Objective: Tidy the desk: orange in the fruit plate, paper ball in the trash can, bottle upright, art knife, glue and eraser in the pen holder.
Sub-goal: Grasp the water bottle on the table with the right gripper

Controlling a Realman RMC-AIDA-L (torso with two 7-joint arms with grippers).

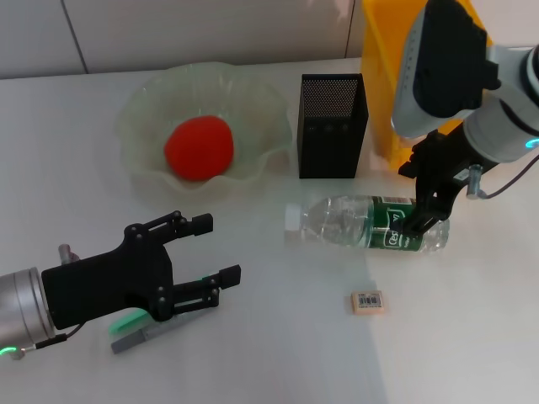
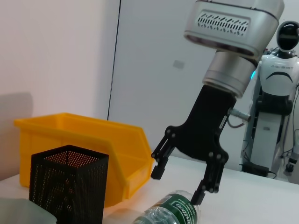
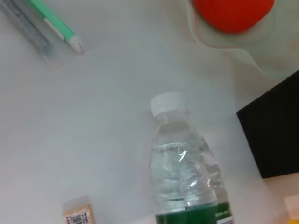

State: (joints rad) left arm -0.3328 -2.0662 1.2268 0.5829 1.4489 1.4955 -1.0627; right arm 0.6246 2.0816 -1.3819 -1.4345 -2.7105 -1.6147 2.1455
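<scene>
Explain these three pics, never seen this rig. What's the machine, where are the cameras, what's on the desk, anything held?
It is a two-armed robot. One picture comes from its head, looking down; the other two come from cameras on its wrists.

On the white desk: the orange already sits in the green fruit plate. Beside that stands the black mesh pen holder, with the yellow trash can behind. The bottle lies on its side, and the eraser is nearer the robot.

The right gripper is open over the bottle's labelled end, one finger touching it, not closed on it. The left gripper is open and empty, above a green-and-grey tool.
</scene>
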